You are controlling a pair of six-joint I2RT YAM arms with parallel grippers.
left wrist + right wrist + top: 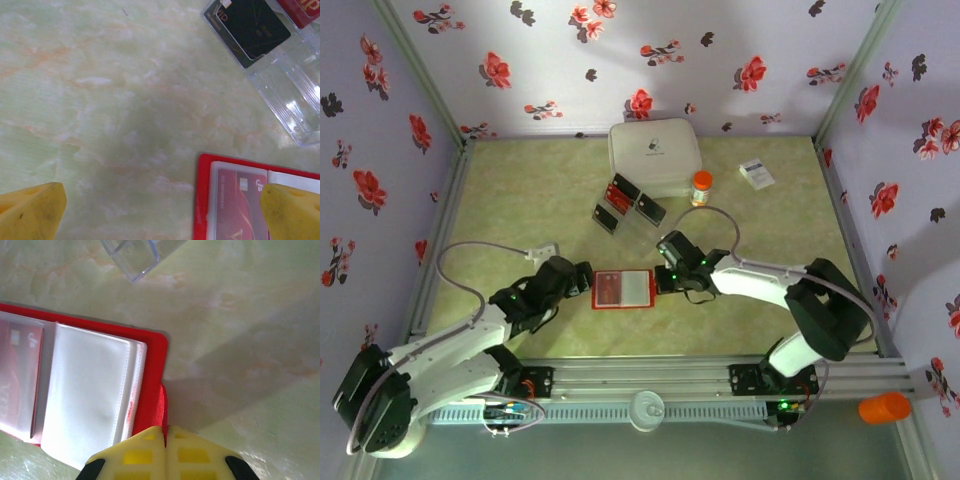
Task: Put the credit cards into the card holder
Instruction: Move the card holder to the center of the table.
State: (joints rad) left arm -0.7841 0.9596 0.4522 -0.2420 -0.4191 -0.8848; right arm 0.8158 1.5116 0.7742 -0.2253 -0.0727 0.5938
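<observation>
Card holder (622, 289) lies open on the tabletop (520, 200) between both hands.
The right hand (166, 437) is closed, seemingly nipping the holder's right cover edge. The left hand (160, 215) gapes wide beside its left edge. The holder looks light and floppy, with slick plastic sleeves (90, 390), so hold it by the stiffer cover. The spare credit cards (618, 192) near the white box (655, 155) look thin and slippery, best pinched by an edge.

Counting now: two grippers, left gripper (588, 280) and right gripper (657, 284), one open card holder (636, 289) between their jaws, one credit card (235, 200) inside; beyond the jaws, several cards in a clear stand (651, 209), one white lidded box (655, 155), one orange-capped bottle (701, 187), one small printed box (756, 173)
</observation>
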